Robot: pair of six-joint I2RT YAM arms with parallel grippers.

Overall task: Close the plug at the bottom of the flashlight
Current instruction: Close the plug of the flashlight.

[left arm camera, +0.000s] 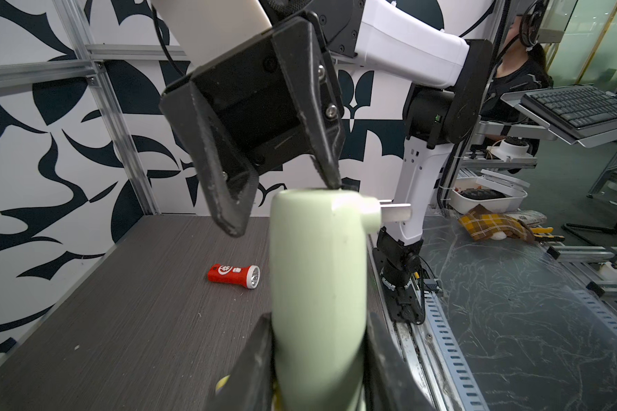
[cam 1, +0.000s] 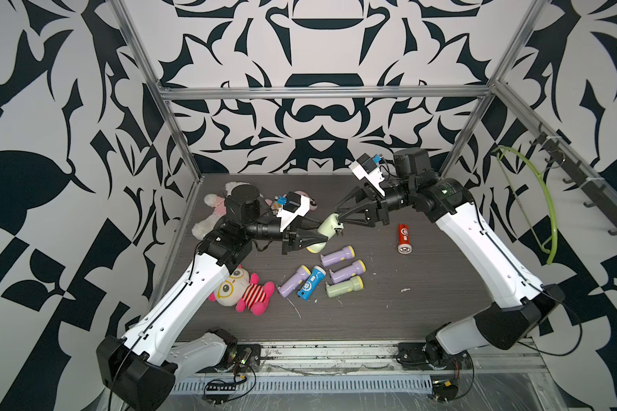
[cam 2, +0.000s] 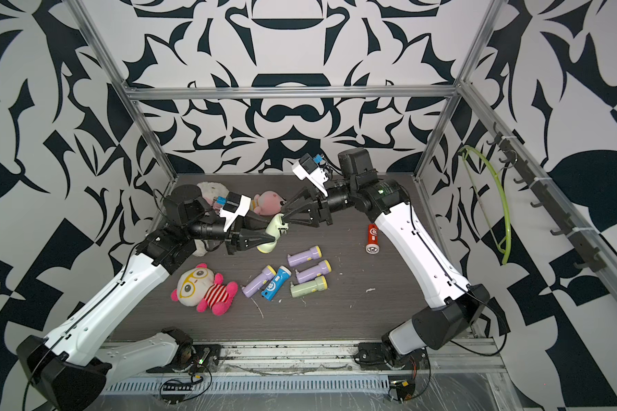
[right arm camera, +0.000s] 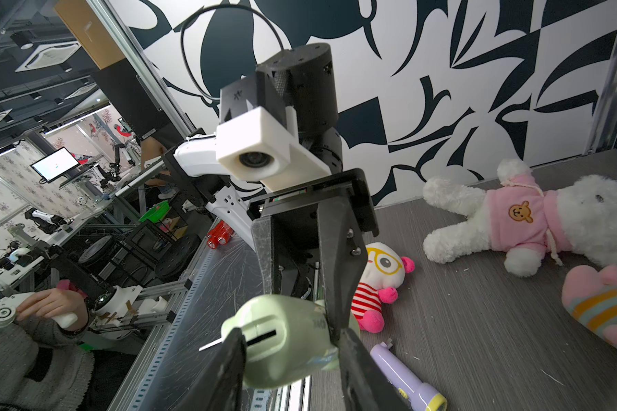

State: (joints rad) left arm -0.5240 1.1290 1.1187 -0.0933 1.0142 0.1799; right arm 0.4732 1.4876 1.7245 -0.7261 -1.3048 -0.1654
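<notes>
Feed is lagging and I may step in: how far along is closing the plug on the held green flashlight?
Done: the left hand is shut on the pale green flashlight, held off the table. In hand: the right hand, open, is at its bottom end, one fingertip seemingly touching beside the plug. Left: the plug's prongs stick out sideways, so it is not yet folded in.

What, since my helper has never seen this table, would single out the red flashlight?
Start at the dark wood-grain table, then the right arm's white forearm. Beside it, alone, lies the red flashlight: the only red one, apart from the purple, green and blue flashlights clustered mid-table.
</notes>
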